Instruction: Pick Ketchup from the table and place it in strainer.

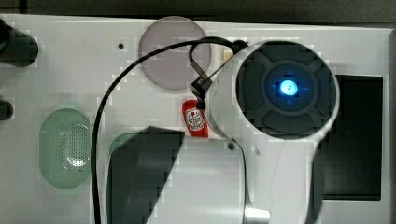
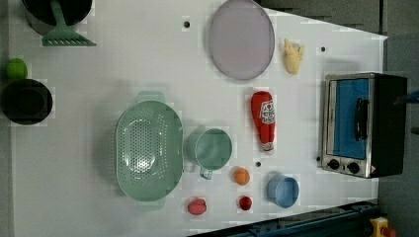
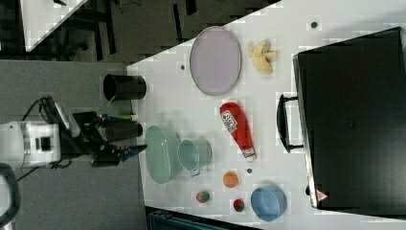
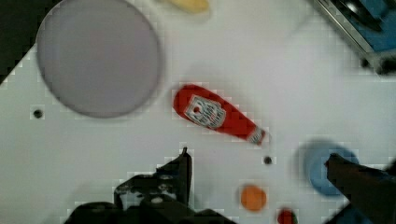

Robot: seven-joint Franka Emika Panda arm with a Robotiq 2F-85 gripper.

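Wide-spread, empty end effector point(image 4: 257, 172) well above the table, Ketchup point(image 4: 217, 115) flat beneath, untouched, apart from strainer point(image 2: 148, 149).

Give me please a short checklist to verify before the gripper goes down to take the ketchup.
1. Ketchup lies flat on the table, touching nothing: ok.
2. Gripper open, two fingers wide apart in the wrist view: ok.
3. Gripper empty: ok.
4. Gripper over the ketchup: not ok; in the wrist view the bottle is off the gap between the fingers and the gripper is well above the table.
5. Strainer empty, opening up: ok.
6. Way to the strainer: cannot tell; a green cup stands between bottle and strainer in the left view, so carry the bottle above it.
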